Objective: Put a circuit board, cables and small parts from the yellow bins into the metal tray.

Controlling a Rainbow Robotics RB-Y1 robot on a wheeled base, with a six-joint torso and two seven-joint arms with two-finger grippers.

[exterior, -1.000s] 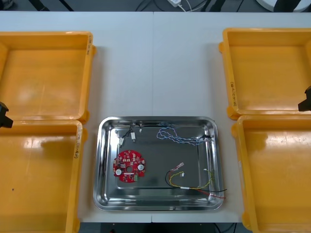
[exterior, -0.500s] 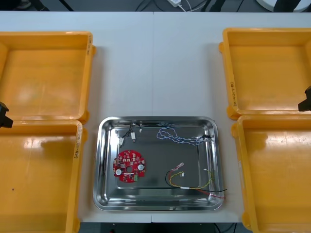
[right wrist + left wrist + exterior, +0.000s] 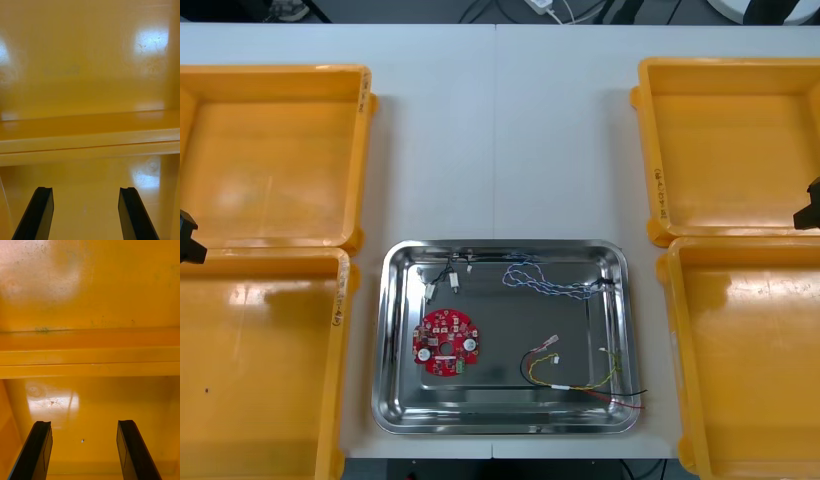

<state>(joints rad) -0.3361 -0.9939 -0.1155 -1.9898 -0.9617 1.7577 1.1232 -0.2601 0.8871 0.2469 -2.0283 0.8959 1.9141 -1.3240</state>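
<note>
Four yellow bins (image 3: 275, 150), with nothing lying in any of them so far as can be made out. At the left: left bins (image 3: 260, 370), floors bare and glossy. Over the rim between those two, at the table's left edge: left gripper (image 3: 188, 237), fingers (image 3: 41, 450) spread wide with nothing between.

In the middle, between the bin pairs: metal tray (image 3: 505, 246), shiny and already loaded. Inside it, from the left:
- round red circuit board (image 3: 445, 342)
- toward the far rim, black cable (image 3: 442, 273), with what look like small metal parts (image 3: 453, 284) beside it
- twisted blue and white cable (image 3: 545, 280) along the far side
- red and yellow cable (image 3: 580, 386) in the near right corner, with one end seemingly draped over the rim

At the right: right bins (image 3: 745, 360), likewise bare. Over their shared rim, at the right edge: right gripper (image 3: 810, 205), fingers (image 3: 133, 210) apart, holding nothing.

Judged from this: loading done, or as good as. Next, probably no pick at all. At most a check of the bins for anything missed, and perhaps a nudge of that stray cable end back inside the tray.
</note>
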